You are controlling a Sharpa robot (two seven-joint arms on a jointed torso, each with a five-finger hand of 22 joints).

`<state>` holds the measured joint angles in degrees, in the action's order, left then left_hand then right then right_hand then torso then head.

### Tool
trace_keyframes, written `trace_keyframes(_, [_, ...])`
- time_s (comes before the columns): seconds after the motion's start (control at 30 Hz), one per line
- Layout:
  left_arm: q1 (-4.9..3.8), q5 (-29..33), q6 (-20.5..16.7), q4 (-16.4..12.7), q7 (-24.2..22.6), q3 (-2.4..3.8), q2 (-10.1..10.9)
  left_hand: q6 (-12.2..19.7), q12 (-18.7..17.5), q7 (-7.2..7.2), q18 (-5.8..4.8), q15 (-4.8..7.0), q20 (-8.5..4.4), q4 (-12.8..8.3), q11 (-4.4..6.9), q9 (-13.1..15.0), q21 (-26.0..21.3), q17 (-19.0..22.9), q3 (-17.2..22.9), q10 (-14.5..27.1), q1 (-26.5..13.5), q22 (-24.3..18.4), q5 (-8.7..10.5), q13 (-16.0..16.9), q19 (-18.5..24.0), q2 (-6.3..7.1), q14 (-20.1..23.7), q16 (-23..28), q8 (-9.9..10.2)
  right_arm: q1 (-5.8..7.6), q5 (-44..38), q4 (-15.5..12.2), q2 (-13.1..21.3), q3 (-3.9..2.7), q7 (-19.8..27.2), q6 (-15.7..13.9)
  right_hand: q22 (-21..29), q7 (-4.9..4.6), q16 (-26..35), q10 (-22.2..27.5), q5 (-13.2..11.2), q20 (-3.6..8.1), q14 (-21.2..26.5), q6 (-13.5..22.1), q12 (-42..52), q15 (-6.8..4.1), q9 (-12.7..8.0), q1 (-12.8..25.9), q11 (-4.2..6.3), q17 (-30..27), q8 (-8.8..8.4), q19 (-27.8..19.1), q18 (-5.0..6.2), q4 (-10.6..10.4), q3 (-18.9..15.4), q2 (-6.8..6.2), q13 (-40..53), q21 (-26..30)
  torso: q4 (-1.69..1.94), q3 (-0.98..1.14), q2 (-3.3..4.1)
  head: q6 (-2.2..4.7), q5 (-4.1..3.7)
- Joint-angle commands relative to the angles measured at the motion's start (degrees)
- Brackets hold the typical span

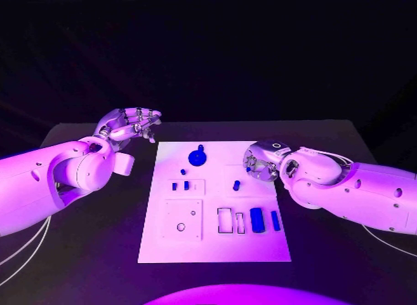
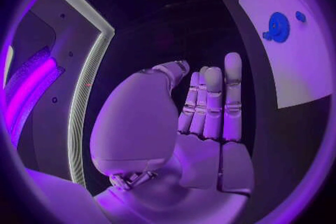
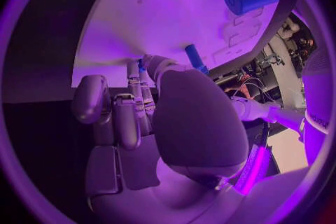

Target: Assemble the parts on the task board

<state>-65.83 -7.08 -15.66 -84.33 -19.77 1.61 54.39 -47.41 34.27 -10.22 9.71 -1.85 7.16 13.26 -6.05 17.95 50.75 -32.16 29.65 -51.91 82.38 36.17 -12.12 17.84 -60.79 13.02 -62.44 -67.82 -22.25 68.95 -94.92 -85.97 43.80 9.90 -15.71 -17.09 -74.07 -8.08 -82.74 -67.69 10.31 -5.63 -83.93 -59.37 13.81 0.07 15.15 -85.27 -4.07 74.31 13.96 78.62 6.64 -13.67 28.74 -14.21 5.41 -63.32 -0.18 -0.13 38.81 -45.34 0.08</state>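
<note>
left hand point(image 1: 132, 124): empty, fingers apart, off task board point(image 1: 218, 248) | right hand point(image 1: 260, 161): over board, fingers curled, holding a small blue part | gear point(image 1: 198, 157) on board

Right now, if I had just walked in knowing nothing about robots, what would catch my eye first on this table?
Probably the white task board in the middle of the black table, dotted with small blue parts, one of the biggest being a gear-like blue piece near its far end. Next, the two silver hands: the left hand hovers off the board's far left corner, holding nothing, while the right hand hangs over the board's right side near a small blue peg.
</note>
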Motion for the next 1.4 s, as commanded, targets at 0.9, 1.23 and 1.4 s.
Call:
trace_keyframes(0.9, [-0.08, -2.03, 0.42, -0.27, 0.69, 0.06, -0.03, 0.8, -0.2, -0.17, 0.87, -0.2, 0.14, -0.42, -0.29, 0.02, -0.31, 0.12, -0.01, 0.53, 0.76, -0.17, 0.08, -0.35, -0.05, 0.21, 0.21, 0.09, -0.38, -0.89, -0.98, 1.54, -1.13, 0.07, -0.43, 2.8, -1.31, 0.3, -0.5, -1.86, -0.01, 0.49, -3.08, -1.27, -1.93, -0.76, 0.82, 1.46, 0.31, 0.18, 1.08, 0.74, -1.29, 3.71, 4.67, 1.64, -0.77, -1.37, -0.03, -0.07, 0.0, -0.36, -0.17])
trace_keyframes(1.23, [-0.08, -2.48, 0.37, -0.27, 0.89, 0.06, 0.01, 0.98, -0.25, -0.25, 0.86, -0.25, 0.17, -0.46, -0.37, 0.01, -0.36, 0.17, -0.05, 0.68, 0.78, -0.21, 0.09, -0.46, -0.1, 0.27, 0.27, 0.12, -0.39, -0.95, -0.06, 1.61, -0.96, 0.09, 0.84, 0.69, -2.55, 0.98, -0.91, -4.61, -0.24, 0.82, -3.24, -2.51, -3.98, -1.21, 3.01, 3.78, 0.85, 0.74, 2.86, 1.22, -1.51, 7.0, 8.42, 3.29, -1.26, -2.68, -0.02, -0.03, -0.06, -0.38, -0.36])
trace_keyframes(1.4, [-0.08, -2.94, 0.27, -0.34, 0.71, 0.06, 0.01, 1.31, -0.3, -0.37, 0.85, -0.32, 0.21, -0.54, -0.47, -0.03, -0.45, 0.24, -0.04, 0.89, 0.87, -0.28, 0.06, -0.6, -0.15, 0.25, 0.34, 0.15, -0.35, -0.95, -0.14, 1.47, -0.84, 0.09, 0.86, -0.54, -3.11, 1.05, -1.17, -5.43, -0.41, 0.92, -3.35, -2.38, -4.69, -1.29, 3.8, 4.63, 0.97, 1.13, 3.28, 1.51, -1.64, 8.08, 9.39, 3.49, -1.3, -3.39, -0.02, -0.05, -0.04, -0.48, -0.47])
